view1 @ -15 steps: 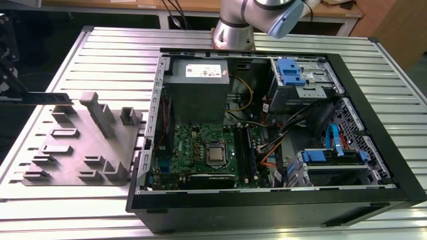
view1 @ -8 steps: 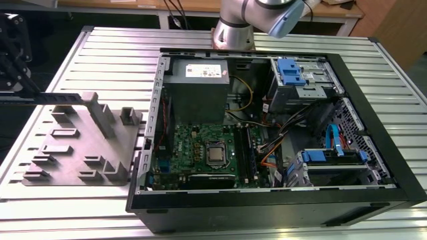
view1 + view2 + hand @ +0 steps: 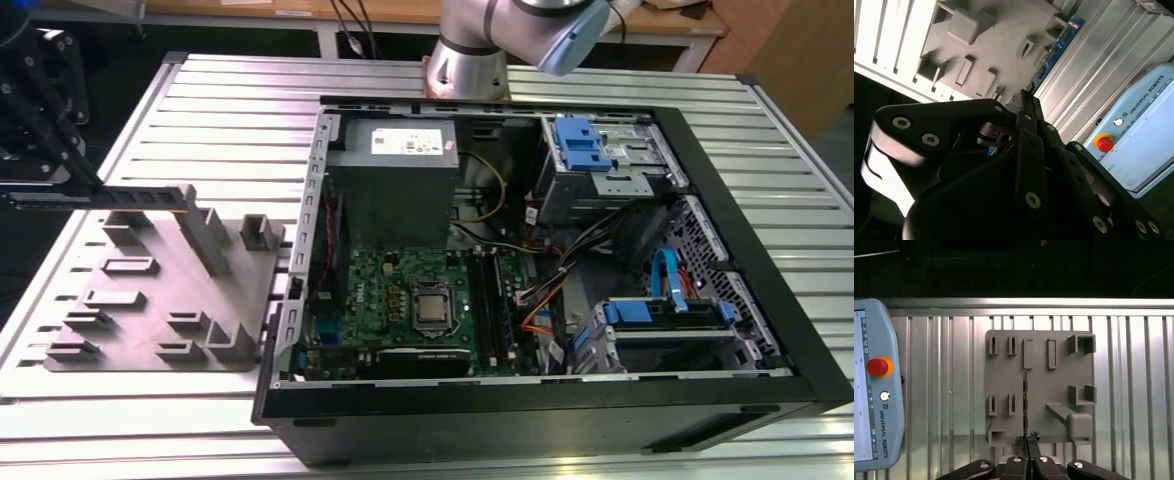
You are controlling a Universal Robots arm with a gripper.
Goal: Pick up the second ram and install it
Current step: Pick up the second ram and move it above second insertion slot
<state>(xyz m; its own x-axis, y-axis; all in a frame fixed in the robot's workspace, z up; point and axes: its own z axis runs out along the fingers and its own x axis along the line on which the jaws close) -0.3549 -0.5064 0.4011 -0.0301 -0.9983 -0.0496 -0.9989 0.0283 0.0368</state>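
1. The gripper [image 3: 1027, 442] has its fingers pinched together around the middle of the second ram [image 3: 1025, 400], which shows edge-on as a thin dark line in the first wrist view
2. The stick juts out on both sides of the fingertips, one side over the grey fixture [image 3: 1054, 390]; whether it hangs free or touches a block is hard to judge
3. In the exterior view its long axis runs left to right, well apart from the open computer case [image 3: 534, 425] at the exterior view's right, where the motherboard [image 3: 387, 290] sits
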